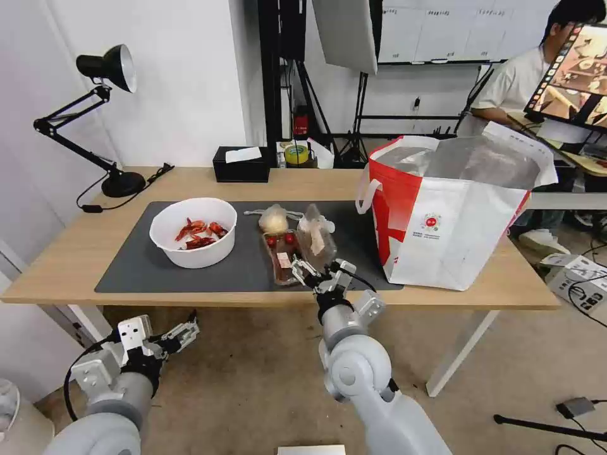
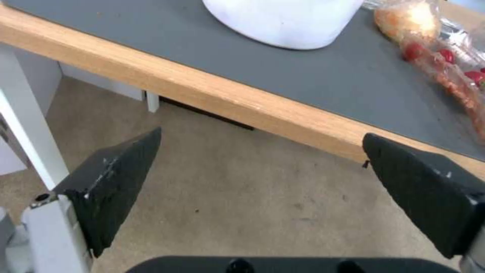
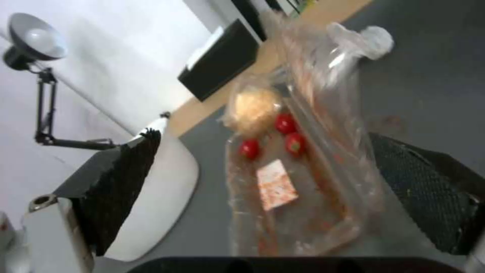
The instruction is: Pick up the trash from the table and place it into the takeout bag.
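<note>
Both grippers, left and right, gape open, only the right one near a tray holding three tomatoes.

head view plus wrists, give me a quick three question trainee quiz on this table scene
1. True or false: the bowl stands on the mat.
2. Which gripper is at the tray: A) left gripper B) right gripper?
3. Fill in: seen from the robot, the bag stands to the ____ of the tray.

Key
1. True; the bowl sits on the mat's left part.
2. B; its jaws are open above the tray's near end, while the left gripper hangs open below the table edge.
3. Right.
</note>
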Controlling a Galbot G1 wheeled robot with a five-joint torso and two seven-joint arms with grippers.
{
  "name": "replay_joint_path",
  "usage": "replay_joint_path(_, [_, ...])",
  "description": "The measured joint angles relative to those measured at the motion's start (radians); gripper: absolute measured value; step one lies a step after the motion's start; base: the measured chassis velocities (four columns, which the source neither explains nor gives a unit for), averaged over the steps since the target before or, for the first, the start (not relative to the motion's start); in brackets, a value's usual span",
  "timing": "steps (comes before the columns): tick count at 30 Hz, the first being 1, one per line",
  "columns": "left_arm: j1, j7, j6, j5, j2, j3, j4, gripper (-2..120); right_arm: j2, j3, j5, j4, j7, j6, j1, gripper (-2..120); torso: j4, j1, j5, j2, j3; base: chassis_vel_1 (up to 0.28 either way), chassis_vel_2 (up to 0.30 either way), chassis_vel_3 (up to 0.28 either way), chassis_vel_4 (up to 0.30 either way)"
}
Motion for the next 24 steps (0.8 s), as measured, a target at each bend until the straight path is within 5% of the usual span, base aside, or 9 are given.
replay_joint_path(8, [0.004, 0.0, -0.001, 0.0, 0.001, -0.006, -0.006, 100, -0.008, -0.025, 0.11, -0.018, -0.003, -0.008, 0.077, 100, 0.0, 0.0, 0.0, 0.0, 0.0, 0.0, 0.0, 0.0, 0.0])
replay_joint_path(15, [0.008, 0.0, -0.001, -0.001, 0.004, -0.023, -0.011, 100, 0.006, -0.032, 0.382, -0.076, 0.121, -0.049, 0.194, 100, 0.0001, 0.0, -0.0002, 0.0, 0.0, 0.0, 0.0, 0.0, 0.0])
replay_joint_path(24, [0.008, 0.0, -0.001, -0.007, 0.009, -0.033, -0.013, 100, -0.038, -0.042, 0.461, -0.094, 0.141, -0.072, 0.278, 100, 0.0, 0.0, 0.0002, 0.0, 0.0, 0.0, 0.0, 0.0, 0.0])
